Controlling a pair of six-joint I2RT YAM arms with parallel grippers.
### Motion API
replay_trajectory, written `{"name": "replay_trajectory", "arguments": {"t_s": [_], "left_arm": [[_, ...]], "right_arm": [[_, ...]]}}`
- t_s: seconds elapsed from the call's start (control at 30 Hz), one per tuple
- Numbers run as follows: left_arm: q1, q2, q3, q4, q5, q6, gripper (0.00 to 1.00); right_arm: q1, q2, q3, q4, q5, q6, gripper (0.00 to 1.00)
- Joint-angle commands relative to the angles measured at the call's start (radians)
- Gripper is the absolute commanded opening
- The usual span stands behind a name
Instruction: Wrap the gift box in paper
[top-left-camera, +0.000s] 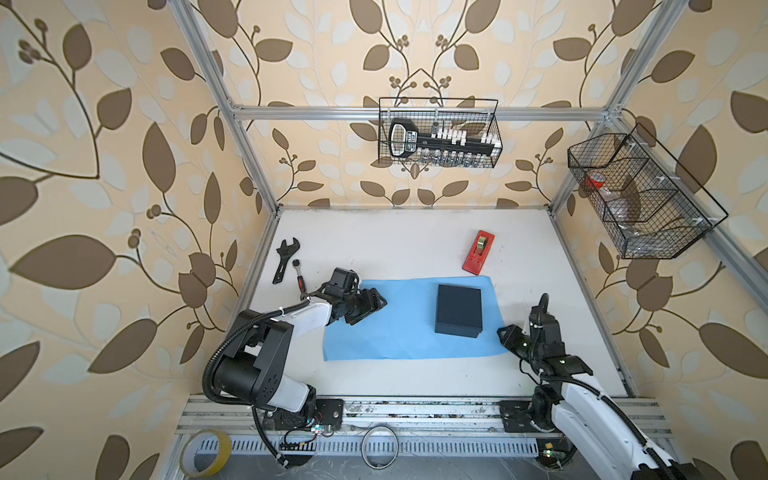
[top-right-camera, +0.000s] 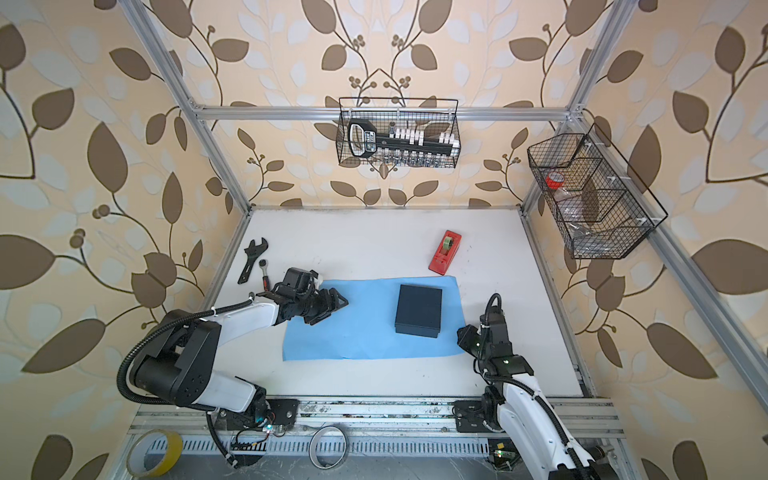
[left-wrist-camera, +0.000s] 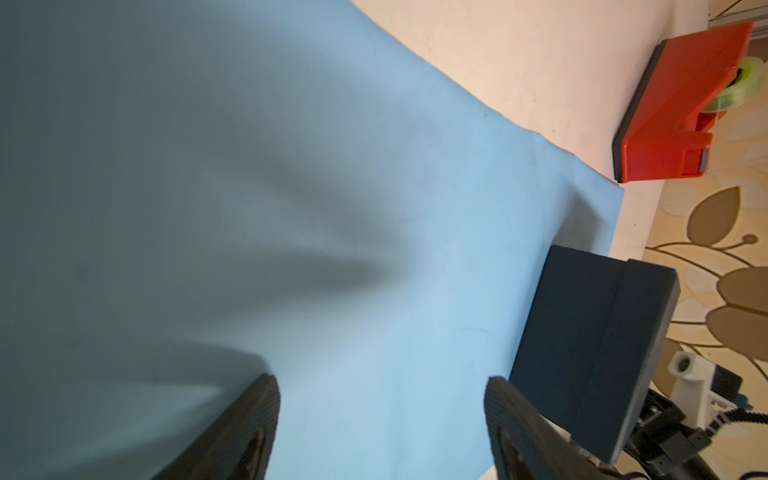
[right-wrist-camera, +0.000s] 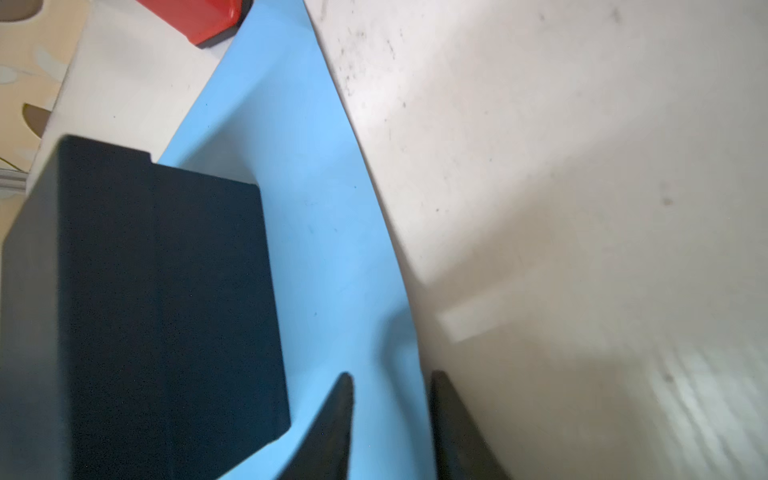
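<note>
1. The wrench (top-left-camera: 284, 259) and ratchet (top-left-camera: 300, 276) lie just left of my left wrist. A wide backswing could knock them.
2. The left gripper (top-left-camera: 374, 307) hangs over the paper's (top-left-camera: 395, 332) left part, jaws spread and empty. Pressing down could crease or drag the sheet.
3. The gift box (top-left-camera: 459, 309) sits on the paper's right half. The right margin is narrow, so a fold there may fall short.
4. The tape dispenser (top-left-camera: 478, 252) stands just beside the paper's far right corner and could snag a lifted edge.
5. The right gripper (right-wrist-camera: 390, 382) straddles the paper's right edge, jaws parted and not clamped. A poor pinch could tear it. Bare table (top-left-camera: 374, 237) lies far and right.
</note>
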Motion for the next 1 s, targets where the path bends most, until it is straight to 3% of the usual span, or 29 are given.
{"name": "replay_trajectory", "arguments": {"t_s": [0.0,0.17,0.3,0.63,0.97], "left_arm": [[0.003,-0.07,0.024,-0.043,-0.06,0.036,0.81],[0.059,-0.09,0.003,-0.063,-0.07,0.056,0.81],[0.093,-0.082,-0.021,-0.05,-0.055,0.059,0.78],[0.096,-0.042,-0.075,-0.025,-0.064,0.058,0.66],[0.096,-0.018,-0.086,-0.004,-0.058,0.055,0.65]], "right_arm": [[-0.004,-0.036,0.087,-0.069,0.077,-0.038,0.52],[0.035,-0.048,0.172,-0.055,0.083,-0.097,0.82],[0.175,0.087,0.243,0.009,0.042,-0.157,0.98],[0.238,0.439,0.332,0.18,-0.128,-0.179,1.0],[0.36,0.584,0.372,0.275,-0.148,-0.148,0.96]]}}
